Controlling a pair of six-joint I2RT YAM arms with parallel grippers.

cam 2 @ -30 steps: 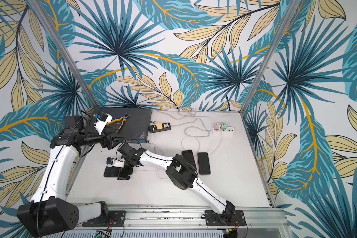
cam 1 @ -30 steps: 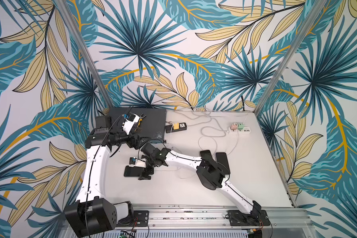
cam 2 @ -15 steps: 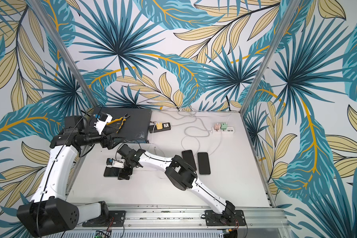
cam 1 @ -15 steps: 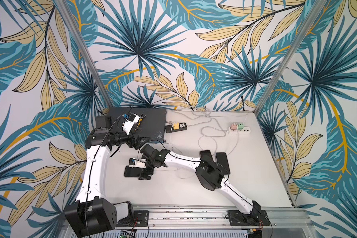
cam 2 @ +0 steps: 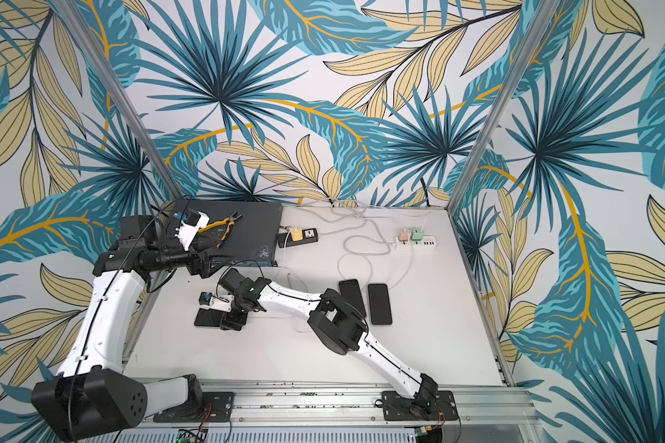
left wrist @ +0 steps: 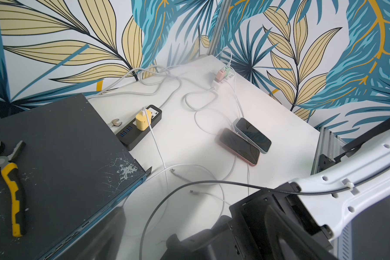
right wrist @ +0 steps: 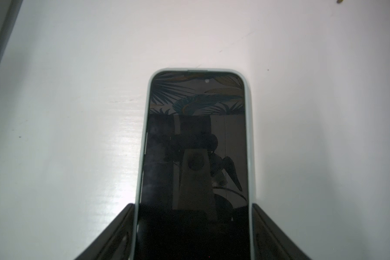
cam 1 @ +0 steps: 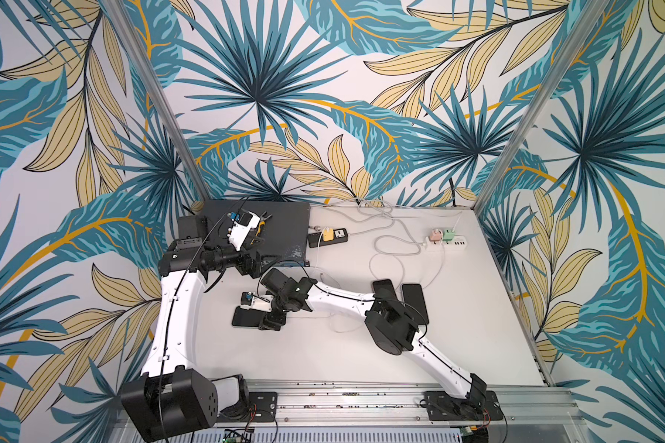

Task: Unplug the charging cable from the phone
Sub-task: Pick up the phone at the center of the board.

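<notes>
Pliers with yellow-and-black handles (left wrist: 15, 198) lie on a scratched dark grey metal box (left wrist: 65, 146) at upper left of the white tabletop (cam 1: 323, 356). Beside the box the left gripper (cam 1: 260, 266) hovers wide open and empty. At centre left the right gripper (cam 1: 270, 321) is down over a dark-screened phone in a pale green case (right wrist: 196, 135) lying flat. Its black fingers (right wrist: 117, 229) are set against both long sides of the case, and the claw hides the phone's port end. A loose plug end of white charging cable (left wrist: 175, 172) rests right of the box, apart from that phone. Further right sit a black power strip (left wrist: 131, 137), a white power strip (cam 1: 450, 243), and a pink-cased phone (left wrist: 239, 147) beside a pale-cased phone (left wrist: 253, 135), cables running to both. Palm-leaf wallpaper (cam 1: 323, 76) lines the enclosure.
</notes>
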